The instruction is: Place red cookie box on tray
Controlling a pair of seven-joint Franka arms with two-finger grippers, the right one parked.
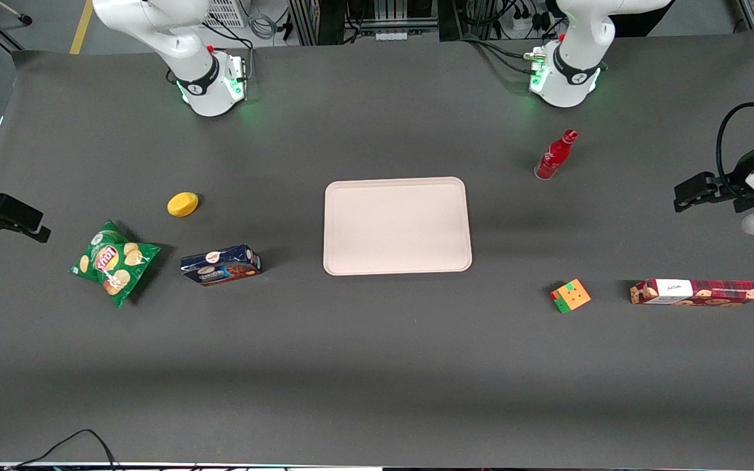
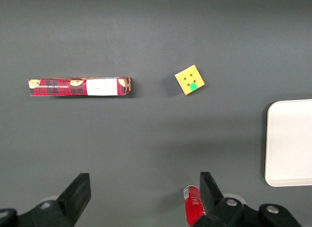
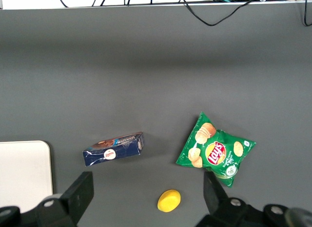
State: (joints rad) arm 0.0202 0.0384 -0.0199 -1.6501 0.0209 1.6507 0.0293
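Gripper (image 2: 144, 193) hangs high, fingers (image 2: 78, 188) spread wide and holding nothing — red cookie box (image 2: 79, 87) lies flat on the table, well apart from them.

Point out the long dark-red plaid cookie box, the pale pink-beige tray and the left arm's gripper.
Long dark-red plaid cookie box (image 1: 694, 292): front view, white label panel.
Pale pink-beige plastic tray (image 1: 396, 226): front view, bare floor.
Left arm's gripper (image 2: 145, 192): left wrist view, midway between its open fingers, above the table.
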